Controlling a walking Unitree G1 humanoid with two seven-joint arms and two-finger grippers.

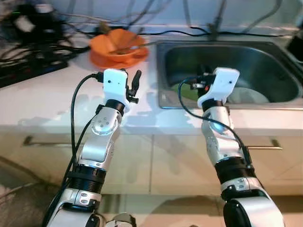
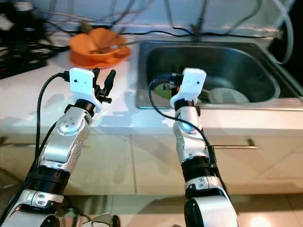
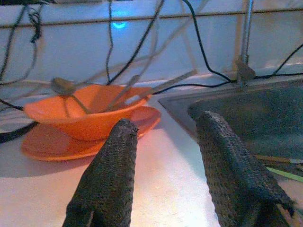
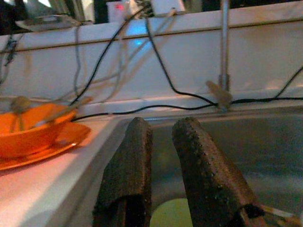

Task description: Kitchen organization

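An orange bowl (image 1: pixel 118 43) holding several utensils sits on an orange plate (image 1: pixel 102 59) at the back of the white counter (image 1: pixel 57 99), left of the steel sink (image 1: pixel 161 101). A white dish (image 1: pixel 251 94) and something green (image 1: pixel 189 92) lie in the sink. My left gripper (image 1: pixel 134 85) hovers over the counter just left of the sink, open wide and empty, pointing towards the bowl (image 3: pixel 90 118). My right gripper (image 1: pixel 202 78) hangs over the sink's front left part, its fingers (image 4: pixel 128 170) narrowly apart with nothing between them.
Tangled black cables and a power strip (image 1: pixel 28 71) cover the counter's back left. More cables run along the white wall behind the sink, beside a metal tap pipe (image 4: pixel 223 47). Below the counter are cabinet fronts with bar handles (image 1: pixel 265 147).
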